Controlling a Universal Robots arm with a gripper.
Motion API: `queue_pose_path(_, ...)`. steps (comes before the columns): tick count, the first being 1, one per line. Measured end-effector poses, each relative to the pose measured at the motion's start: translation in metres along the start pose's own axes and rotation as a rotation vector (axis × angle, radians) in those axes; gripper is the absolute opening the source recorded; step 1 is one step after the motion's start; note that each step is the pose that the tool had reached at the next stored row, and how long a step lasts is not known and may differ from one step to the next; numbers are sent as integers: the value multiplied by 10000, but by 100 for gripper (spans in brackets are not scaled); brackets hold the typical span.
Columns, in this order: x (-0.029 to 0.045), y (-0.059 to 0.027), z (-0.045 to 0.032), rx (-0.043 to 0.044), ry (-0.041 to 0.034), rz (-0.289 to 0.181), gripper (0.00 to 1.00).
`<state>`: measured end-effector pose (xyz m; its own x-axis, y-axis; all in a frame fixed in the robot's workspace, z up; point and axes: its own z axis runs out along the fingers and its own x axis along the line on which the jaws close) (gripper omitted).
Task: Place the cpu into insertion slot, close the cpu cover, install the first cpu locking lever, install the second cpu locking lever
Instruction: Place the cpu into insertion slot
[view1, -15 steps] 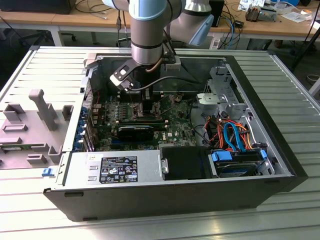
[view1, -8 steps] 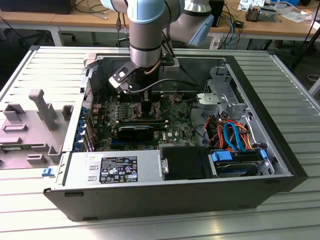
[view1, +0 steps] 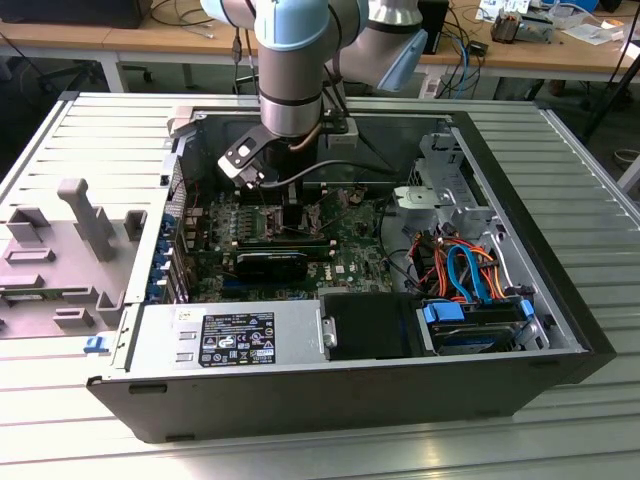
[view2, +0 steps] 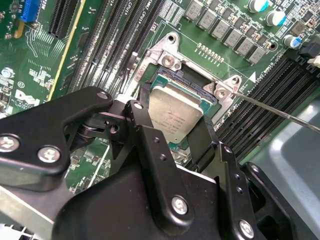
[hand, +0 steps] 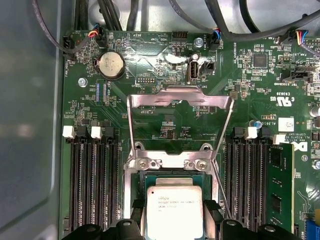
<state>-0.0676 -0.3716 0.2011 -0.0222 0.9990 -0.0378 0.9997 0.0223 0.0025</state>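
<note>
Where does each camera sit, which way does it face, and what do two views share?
Exterior view: off the arm, looking down into the open computer case; arm shows.
Second wrist view: on the wrist, slanting onto the cpu; gripper shows.
First wrist view: on wrist, facing the raised cpu cover; fingertips show.
Both share the cpu.

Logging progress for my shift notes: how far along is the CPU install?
Nothing looks finished. In hand: the gripper grips the cpu at the socket. Left: the cpu cover stands open, and a locking lever sticks out unlatched.
</note>
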Motion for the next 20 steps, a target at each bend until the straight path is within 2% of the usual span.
queue_pose_path(13, 1, 0, 11, -1, 1, 0, 54)
queue_pose_path(14, 1, 0, 11, -2, 2, 0, 55)
queue_pose_path(15, 1, 0, 11, -2, 3, 0, 61)
queue_pose_path(17, 1, 0, 11, -1, 2, 1, 61)
queue_pose_path(18, 1, 0, 11, -2, 1, 0, 67)
queue_pose_path(20, 1, 0, 11, -1, 1, 1, 67)
